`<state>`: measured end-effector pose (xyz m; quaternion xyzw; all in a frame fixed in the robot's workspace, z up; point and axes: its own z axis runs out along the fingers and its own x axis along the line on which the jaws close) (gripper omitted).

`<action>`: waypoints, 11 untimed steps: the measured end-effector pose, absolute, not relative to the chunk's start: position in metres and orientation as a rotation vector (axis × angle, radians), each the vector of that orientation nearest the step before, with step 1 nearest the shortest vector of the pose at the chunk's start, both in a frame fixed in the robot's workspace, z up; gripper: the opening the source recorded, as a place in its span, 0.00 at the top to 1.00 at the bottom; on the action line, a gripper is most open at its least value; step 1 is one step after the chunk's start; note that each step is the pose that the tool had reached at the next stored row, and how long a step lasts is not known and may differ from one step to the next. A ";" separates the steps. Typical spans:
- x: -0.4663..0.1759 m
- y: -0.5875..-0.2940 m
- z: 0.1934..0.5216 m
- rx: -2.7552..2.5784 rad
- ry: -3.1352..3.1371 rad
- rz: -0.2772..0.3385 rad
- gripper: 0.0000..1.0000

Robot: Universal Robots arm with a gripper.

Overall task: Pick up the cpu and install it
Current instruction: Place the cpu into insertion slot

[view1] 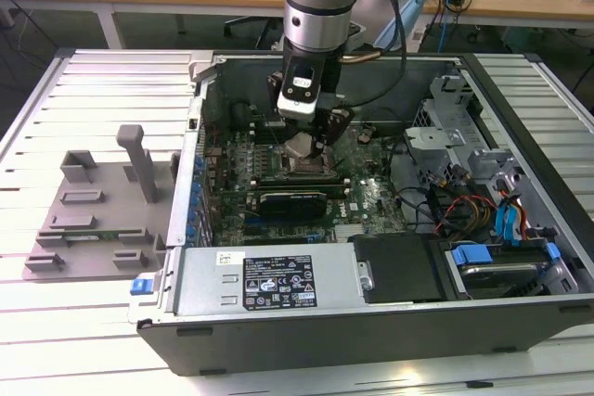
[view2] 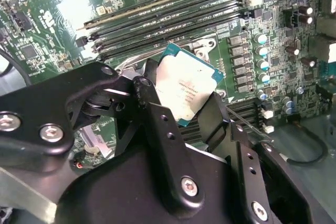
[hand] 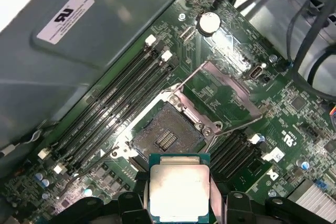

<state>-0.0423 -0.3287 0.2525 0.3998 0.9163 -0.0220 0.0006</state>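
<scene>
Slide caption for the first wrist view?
Gripper holds the cpu near the open, empty socket on the motherboard.

Exterior view overlooks the case (view1: 371, 331); both wrist views close above motherboard (view2: 52, 24) (hand: 294, 108).

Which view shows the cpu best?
The second wrist view: the cpu sits tilted between the jaws, its metal top and teal edge plain. The first wrist view shows its top squarely near the open socket; the exterior view shows a small pale square under the gripper.

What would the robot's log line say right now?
gripper: shut on cpu | cpu: held near socket, not seated | socket: empty, load frame open | install: not yet done
</scene>
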 end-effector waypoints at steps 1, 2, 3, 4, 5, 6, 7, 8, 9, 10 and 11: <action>-0.042 -0.329 0.252 1.273 2.870 -0.069 0.45; -0.042 -0.329 0.252 1.289 2.863 -0.069 0.45; -0.042 -0.329 0.252 1.299 2.859 -0.069 0.45; -0.042 -0.329 0.252 1.314 2.852 -0.069 0.45; -0.042 -0.329 0.252 1.336 2.842 -0.070 0.45; -0.042 -0.329 0.252 1.347 2.837 -0.070 0.45; -0.042 -0.329 0.252 1.357 2.833 -0.070 0.45; -0.042 -0.329 0.252 1.380 2.822 -0.070 0.45; -0.042 -0.329 0.252 1.397 2.814 -0.070 0.45; -0.042 -0.329 0.252 1.413 2.806 -0.070 0.45; -0.042 -0.329 0.252 1.425 2.800 -0.070 0.45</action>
